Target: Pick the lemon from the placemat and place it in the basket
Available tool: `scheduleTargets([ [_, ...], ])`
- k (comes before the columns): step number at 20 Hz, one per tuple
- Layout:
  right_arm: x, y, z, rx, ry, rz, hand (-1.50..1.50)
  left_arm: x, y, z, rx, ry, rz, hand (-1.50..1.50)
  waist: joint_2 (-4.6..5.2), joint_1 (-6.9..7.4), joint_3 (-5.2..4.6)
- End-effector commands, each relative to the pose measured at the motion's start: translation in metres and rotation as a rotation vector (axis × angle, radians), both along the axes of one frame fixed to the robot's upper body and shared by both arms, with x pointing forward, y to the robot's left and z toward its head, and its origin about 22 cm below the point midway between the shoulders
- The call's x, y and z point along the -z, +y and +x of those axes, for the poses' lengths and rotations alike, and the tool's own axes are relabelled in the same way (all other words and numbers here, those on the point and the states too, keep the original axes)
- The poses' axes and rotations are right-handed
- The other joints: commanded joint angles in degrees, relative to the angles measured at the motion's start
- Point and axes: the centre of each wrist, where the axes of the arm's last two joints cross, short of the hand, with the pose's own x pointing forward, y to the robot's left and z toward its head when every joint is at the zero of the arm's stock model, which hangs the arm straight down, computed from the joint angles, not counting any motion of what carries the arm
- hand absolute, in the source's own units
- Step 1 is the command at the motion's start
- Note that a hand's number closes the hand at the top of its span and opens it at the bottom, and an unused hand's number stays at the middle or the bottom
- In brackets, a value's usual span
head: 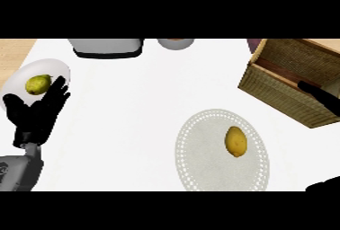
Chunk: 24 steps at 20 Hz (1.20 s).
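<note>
A yellow lemon [235, 141] lies on a round white lace placemat [212, 173] at the lower middle right of the counter. A wicker basket [285, 94] stands tilted at the upper right, and its inside looks empty. My right hand [323, 99] shows only in part at the right edge. Its dark straight fingers lie in front of the basket's near wall, apart from the lemon, and another dark piece of it shows at the lower right corner. My left hand [36, 112] rests open at the left, fingers up, holding nothing.
A white plate [53, 67] at the far left carries a yellow-green pear-like fruit [38, 84], just above my left hand. A grey and white appliance [106, 47] and a small round vessel [176, 43] stand along the back edge.
</note>
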Motion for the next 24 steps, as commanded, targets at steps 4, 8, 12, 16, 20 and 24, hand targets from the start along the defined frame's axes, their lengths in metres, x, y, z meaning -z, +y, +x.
scheduleTargets([
  [4,0.059,0.018,0.011,0.030,-0.072,0.043,-1.50,0.011,0.004,-0.013,0.020,-0.001,0.001,0.00,0.08,0.82,-0.02],
  [8,0.108,0.016,0.023,0.033,-0.094,0.087,-1.50,0.010,0.005,0.008,0.007,0.007,-0.003,0.00,0.20,0.45,-0.01],
  [12,0.133,0.054,0.025,0.045,-0.106,0.179,-1.50,-0.003,-0.024,0.002,0.008,-0.005,-0.006,0.00,0.07,0.65,-0.01],
  [16,0.155,0.028,0.047,0.040,-0.005,0.045,-1.50,0.003,-0.005,0.005,-0.006,-0.006,0.004,0.00,0.11,0.53,-0.04],
  [20,0.179,0.042,0.049,0.044,0.045,0.025,-1.50,0.004,-0.002,0.010,0.011,-0.002,0.004,0.00,0.10,0.40,-0.04],
  [24,0.181,0.014,0.051,0.023,0.064,0.005,-1.50,-0.011,0.009,0.013,-0.004,-0.012,-0.004,0.00,0.07,0.38,-0.03],
])
